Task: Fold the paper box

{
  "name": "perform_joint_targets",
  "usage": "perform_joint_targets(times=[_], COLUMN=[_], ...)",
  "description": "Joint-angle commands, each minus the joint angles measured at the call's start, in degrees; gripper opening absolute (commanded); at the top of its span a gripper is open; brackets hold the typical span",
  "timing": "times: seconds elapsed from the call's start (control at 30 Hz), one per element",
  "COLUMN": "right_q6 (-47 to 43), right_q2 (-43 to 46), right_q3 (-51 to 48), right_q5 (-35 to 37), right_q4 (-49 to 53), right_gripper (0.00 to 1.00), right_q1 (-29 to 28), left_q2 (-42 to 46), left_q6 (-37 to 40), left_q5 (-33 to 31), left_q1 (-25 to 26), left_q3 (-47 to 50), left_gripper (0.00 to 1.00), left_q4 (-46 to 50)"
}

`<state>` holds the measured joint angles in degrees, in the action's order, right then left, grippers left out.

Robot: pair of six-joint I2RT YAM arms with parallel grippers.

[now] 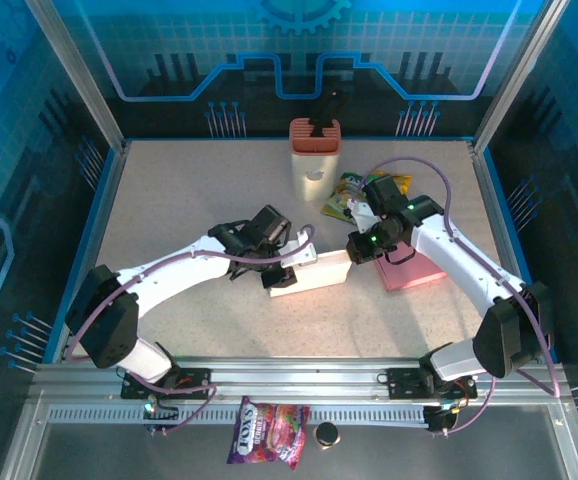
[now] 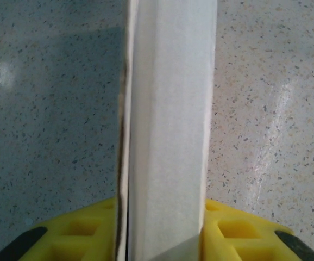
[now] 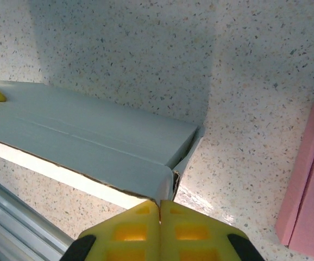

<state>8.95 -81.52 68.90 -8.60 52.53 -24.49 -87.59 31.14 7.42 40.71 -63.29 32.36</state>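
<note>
**While two hands flank it, the paper box point(image 1: 319, 270) stands mid-bench**

Long side running left to right, the white box stands on its long edge near the middle of the bench point(image 1: 189, 190). Its left end sits between the yellow fingers point(image 2: 75, 236) of the left hand point(image 1: 281, 270); whether that hand presses it or is loose I cannot tell. The right hand point(image 3: 159, 209) is clenched, tips at the box's right end corner. A pink pad point(image 1: 409, 272) lies just right of the box, a snack packet point(image 1: 347, 195) behind it.

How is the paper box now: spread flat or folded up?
Folded up: the box has a top face and a side wall. End flaps: cannot tell.
</note>
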Motion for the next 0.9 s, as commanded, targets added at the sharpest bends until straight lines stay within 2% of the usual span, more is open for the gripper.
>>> perform_joint_targets(times=[0.0, 0.17, 0.33, 0.5, 0.73, 0.8, 0.83, 0.87], right_q6=[1.7, 2.9, 4.2, 5.3, 6.4, 7.1, 7.7, 8.2], right_q2=[1.0, 1.4, 1.3, 1.5, 2.2, 2.5, 2.6, 2.8], right_q3=[-1.3, -0.6, -0.8, -1.4, -2.1, -2.4, -2.5, -2.5], right_q5=[3.3, 4.8, 5.5, 6.5, 9.7, 11.4, 12.3, 13.2], right_q4=[-0.1, -0.3, -1.0, -1.6, -1.4, -1.7, -1.7, -1.7], right_gripper=[0.00, 0.00, 0.00, 0.00, 0.00, 0.00, 0.00, 0.00], right_q1=[-0.8, -1.7, -2.8, -3.8, -5.6, -6.5, -6.9, -7.4], left_q2=[0.4, 2.9, 4.4, 3.6, 1.7, 1.8, 1.9, 2.1], left_q6=[-2.4, -5.2, -7.8, -7.5, -6.0, -5.9, -6.2, -6.6], left_q5=[0.2, -0.7, -1.5, -0.4, -0.9, -1.8, -2.3, -3.1], left_q1=[-0.9, -1.0, -1.0, -1.0, -1.0, -1.0, -1.0, -1.0], left_q3=[-0.7, 0.0, 0.5, 0.5, -0.6, -0.6, -0.5, -0.4], left_gripper=[0.46, 0.58, 0.61, 0.51, 0.26, 0.26, 0.30, 0.42], left_q4=[0.3, -1.3, -1.8, -0.5, 2.0, 1.8, 1.6, 1.3])
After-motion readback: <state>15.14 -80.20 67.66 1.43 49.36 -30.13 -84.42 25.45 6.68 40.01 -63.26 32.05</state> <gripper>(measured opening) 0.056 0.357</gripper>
